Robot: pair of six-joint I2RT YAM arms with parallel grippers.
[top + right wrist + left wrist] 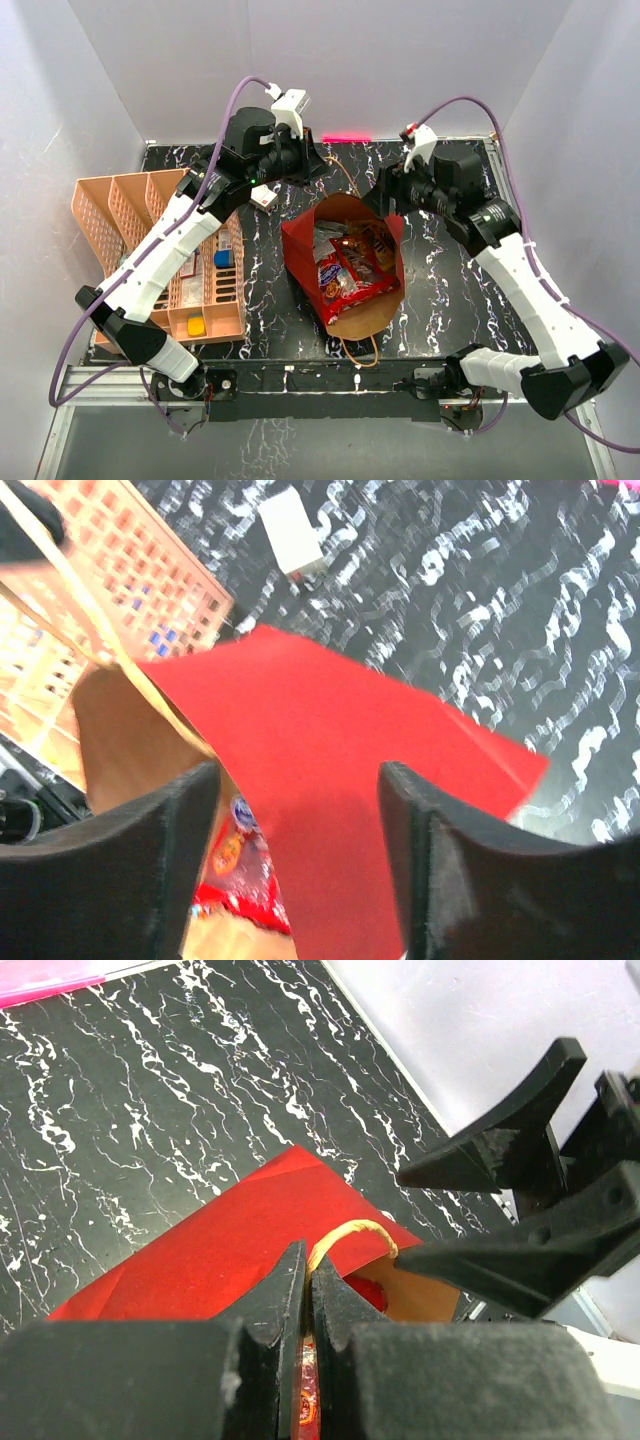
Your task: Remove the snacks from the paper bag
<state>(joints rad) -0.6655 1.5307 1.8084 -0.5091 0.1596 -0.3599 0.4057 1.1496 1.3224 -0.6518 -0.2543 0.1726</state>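
The red paper bag [300, 245] stands open in the middle of the table. Inside it lie the snacks [345, 265], two red packets on top of smaller wrappers. My left gripper [316, 167] is at the bag's far rim. In the left wrist view this gripper [308, 1260] is shut on the bag's thin cord handle [355, 1230]. My right gripper [381, 205] is at the far right rim. Seen from the right wrist, it [297, 772] stands open astride the red wall [330, 740], left finger inside above a red packet [235, 875].
A peach slotted tray [110, 215] stands left of the bag, with a blue block [223, 258] and a yellow block [196, 326] in it. A small white box [264, 197] lies by the bag's far left corner. A pink strip [346, 137] lies at the back wall.
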